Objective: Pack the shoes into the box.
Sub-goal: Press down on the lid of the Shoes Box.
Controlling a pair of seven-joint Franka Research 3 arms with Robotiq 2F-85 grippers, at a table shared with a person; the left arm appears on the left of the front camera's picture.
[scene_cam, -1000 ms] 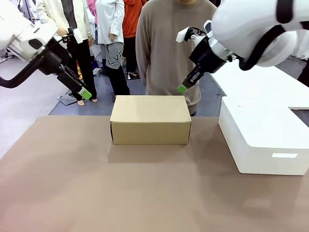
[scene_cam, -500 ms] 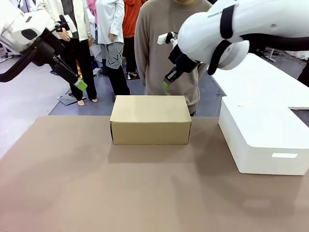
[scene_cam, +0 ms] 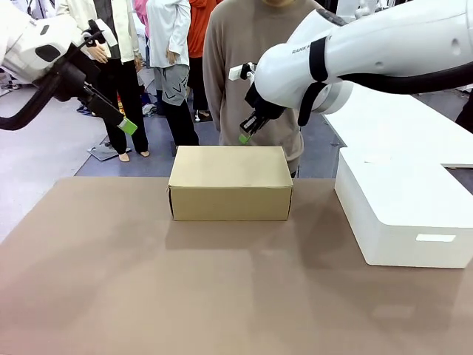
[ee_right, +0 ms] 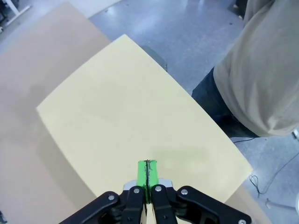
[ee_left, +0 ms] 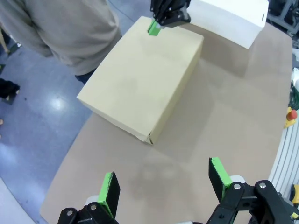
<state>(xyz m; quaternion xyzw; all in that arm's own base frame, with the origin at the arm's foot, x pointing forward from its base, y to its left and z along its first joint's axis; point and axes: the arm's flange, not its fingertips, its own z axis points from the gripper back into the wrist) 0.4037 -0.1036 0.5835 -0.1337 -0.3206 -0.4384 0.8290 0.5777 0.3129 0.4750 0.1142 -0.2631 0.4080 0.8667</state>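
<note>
The box (scene_cam: pixel 230 182) sits shut on the table (scene_cam: pixel 148 288), near the far edge, just in front of a person (scene_cam: pixel 247 66) in a tan sweater. Its long axis runs left-right across the table; the broad front wall faces the robot, lid flat on top. No shoes visible — can't tell whether they are inside.

Right gripper (scene_cam: pixel 243 137) hangs just above the lid's far edge, fingers pressed together with nothing between them; in the right wrist view the green pads (ee_right: pixel 147 176) meet in one seam over the lid. Pinched tip over that edge looks meant for poking or nudging the lid, not grasping — a guess.

Left gripper (scene_cam: pixel 128 126) is held high and well off to the left, jaws wide apart and empty, probably parked out of the way. A white block (scene_cam: pixel 399 214) stands to the box's right, apart from it.
</note>
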